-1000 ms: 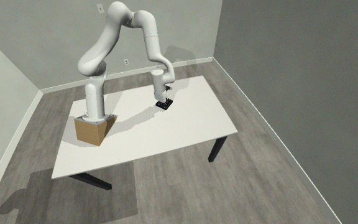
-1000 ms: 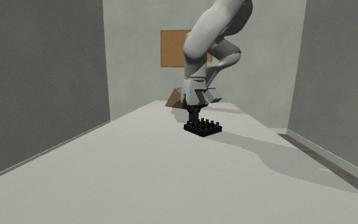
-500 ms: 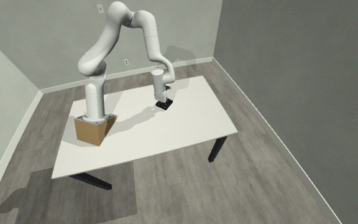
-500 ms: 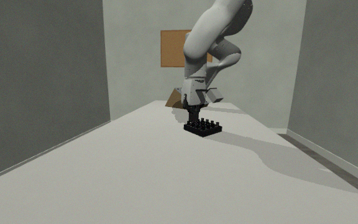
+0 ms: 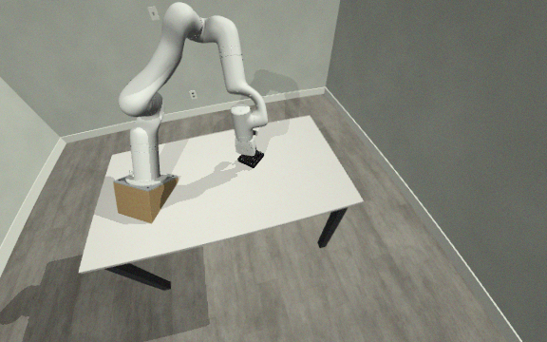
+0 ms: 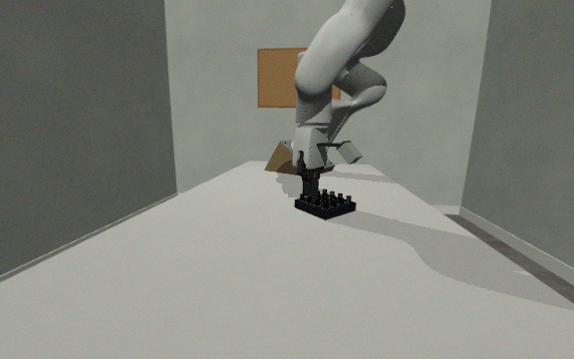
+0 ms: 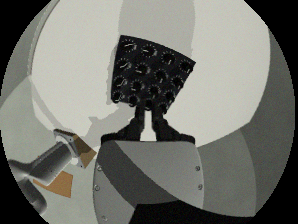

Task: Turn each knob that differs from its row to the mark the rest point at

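pedestal [image 5: 133, 201] [image 6: 277, 162] [image 7: 88, 154] at left anchors the arm [image 5: 176, 52] [image 6: 324, 60] [image 7: 50, 162], whose nearly closed jaws seemingly pinch an edge-row knob [image 7: 148, 104] for twisting, the knob box [image 5: 254, 164] [image 6: 326, 213] [image 7: 131, 77] footed on the table [image 5: 273, 199] [image 6: 217, 279] [image 7: 225, 75], likely for steady support.

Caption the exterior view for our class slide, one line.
Gripper low over one edge of the black knob box.

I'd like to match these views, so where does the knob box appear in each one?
Top: the knob box is just above and left of the picture's middle, under the gripper.
Exterior: right of and below the middle.
Wrist: upper middle, beyond the fingers.
Shared landmark: the pale table top, which surrounds the box in all three.
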